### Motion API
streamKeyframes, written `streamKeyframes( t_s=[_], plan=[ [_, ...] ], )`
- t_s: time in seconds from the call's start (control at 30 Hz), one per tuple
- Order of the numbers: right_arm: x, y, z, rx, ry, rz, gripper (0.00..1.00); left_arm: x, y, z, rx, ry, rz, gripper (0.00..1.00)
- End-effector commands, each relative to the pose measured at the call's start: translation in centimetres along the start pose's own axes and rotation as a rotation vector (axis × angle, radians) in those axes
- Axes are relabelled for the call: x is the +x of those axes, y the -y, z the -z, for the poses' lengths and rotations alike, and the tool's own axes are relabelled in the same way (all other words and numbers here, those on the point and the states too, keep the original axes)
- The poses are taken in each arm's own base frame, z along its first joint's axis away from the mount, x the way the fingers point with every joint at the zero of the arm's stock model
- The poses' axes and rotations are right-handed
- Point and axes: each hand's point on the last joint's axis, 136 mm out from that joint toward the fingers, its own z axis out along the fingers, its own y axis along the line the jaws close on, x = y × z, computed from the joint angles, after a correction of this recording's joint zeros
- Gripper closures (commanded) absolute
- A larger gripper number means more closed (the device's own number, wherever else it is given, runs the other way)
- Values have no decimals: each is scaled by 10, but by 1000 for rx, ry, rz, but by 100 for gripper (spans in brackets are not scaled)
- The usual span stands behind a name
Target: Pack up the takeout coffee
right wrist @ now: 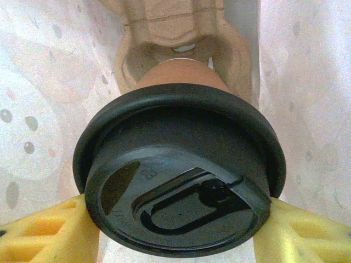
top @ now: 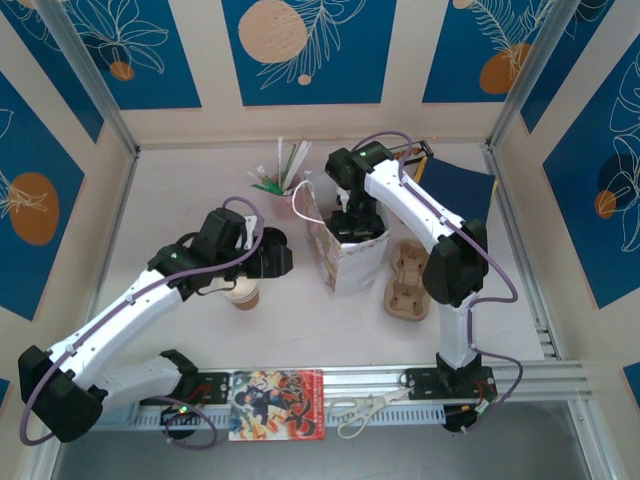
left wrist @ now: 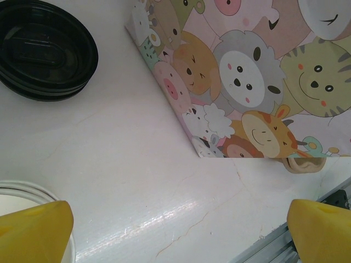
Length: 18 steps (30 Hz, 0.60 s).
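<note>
My right gripper (right wrist: pixel 181 233) is shut on a takeout coffee (right wrist: pixel 181 74), a kraft-brown cup capped with a black lid (right wrist: pixel 175 164); a yellow finger presses each side of the lid. The cup hangs inside the cartoon-print paper bag (top: pixel 350 262), just above a pulp cup carrier (right wrist: pixel 175 30) at the bag's bottom. A stack of kraft cups (top: pixel 243 293) stands open on the table left of the bag, its white rim (left wrist: pixel 22 189) beside my left finger. My left gripper (top: pixel 280 258) hovers open over bare table between that stack and the bag, holding nothing.
A stack of black lids (left wrist: pixel 46 49) lies on the table near the bag (left wrist: pixel 247 82). A pink cup of straws (top: pixel 280 178) stands behind, a pulp carrier (top: pixel 410 280) right of the bag, a dark blue sheet (top: pixel 455 185) at the back right. Scissors (top: pixel 365 408) and a magazine (top: pixel 275 403) rest on the front rail.
</note>
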Motion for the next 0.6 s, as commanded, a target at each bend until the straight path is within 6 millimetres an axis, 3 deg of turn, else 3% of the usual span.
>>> streamKeyframes(
  t_s=[0.0,0.57],
  plan=[
    [7,0,9,-21,8,-2,36,1,0,2,16,5,9,0],
    [4,1,9,-23,11,-3,36,0,1,1,18,4,9,0]
  ],
)
